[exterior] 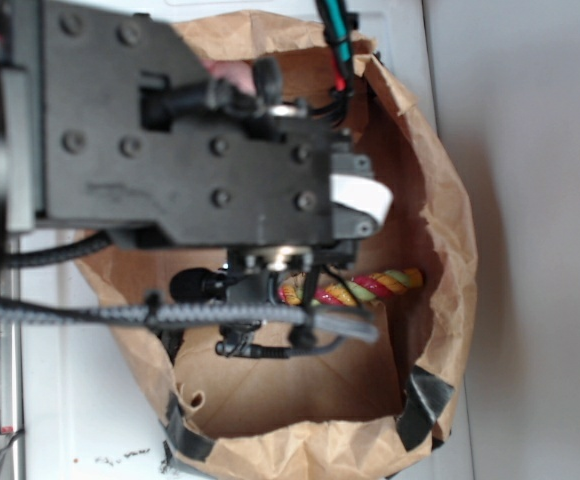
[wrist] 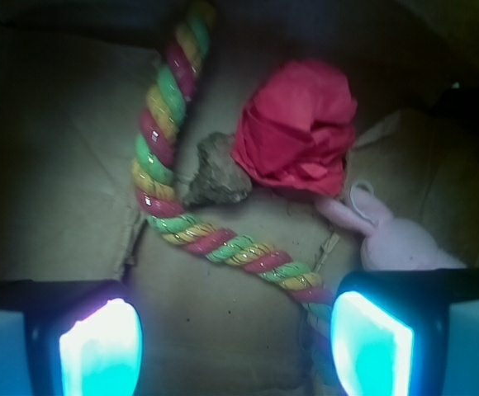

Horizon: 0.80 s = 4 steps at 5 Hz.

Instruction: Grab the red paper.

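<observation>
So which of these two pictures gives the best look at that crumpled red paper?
The wrist view. It looks straight down into the bag, and the red paper shows whole and unblocked, lying beside the rope and a pink plush toy. In the exterior view the robot's arm covers that spot, so no paper shows.

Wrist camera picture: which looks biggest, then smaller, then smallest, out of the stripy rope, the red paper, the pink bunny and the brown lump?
1. Stripy rope, longest by far.
2. Red paper.
3. Pink bunny, though the claw hides part of it, so it may rival the paper.
4. Brown lump, smallest.
</observation>
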Motion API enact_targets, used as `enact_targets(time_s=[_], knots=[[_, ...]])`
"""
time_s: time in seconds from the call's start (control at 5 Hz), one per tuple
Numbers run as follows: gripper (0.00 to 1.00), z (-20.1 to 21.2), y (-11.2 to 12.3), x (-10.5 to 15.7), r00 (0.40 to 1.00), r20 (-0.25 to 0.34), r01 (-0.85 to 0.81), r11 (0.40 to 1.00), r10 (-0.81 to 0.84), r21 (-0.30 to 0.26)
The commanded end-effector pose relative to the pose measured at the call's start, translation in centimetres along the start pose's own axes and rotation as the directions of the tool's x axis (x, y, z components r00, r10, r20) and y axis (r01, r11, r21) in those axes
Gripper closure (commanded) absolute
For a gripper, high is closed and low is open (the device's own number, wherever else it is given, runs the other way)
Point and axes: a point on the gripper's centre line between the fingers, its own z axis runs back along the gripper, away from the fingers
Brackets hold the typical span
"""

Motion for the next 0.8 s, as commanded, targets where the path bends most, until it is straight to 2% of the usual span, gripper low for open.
enact_targets(time_s=[0.0,0.4,0.6], knots=[[0.00,0.7,0.3,2.1,0.994,0.110,-0.024,0.999,0.020,0.034],[0.00,0.9,0.8,3.9,0.990,0.137,-0.049,0.998,0.044,0.035],[0.00,0.1,1.1,5.1,0.987,0.126,-0.106,0.994,0.101,0.029]])
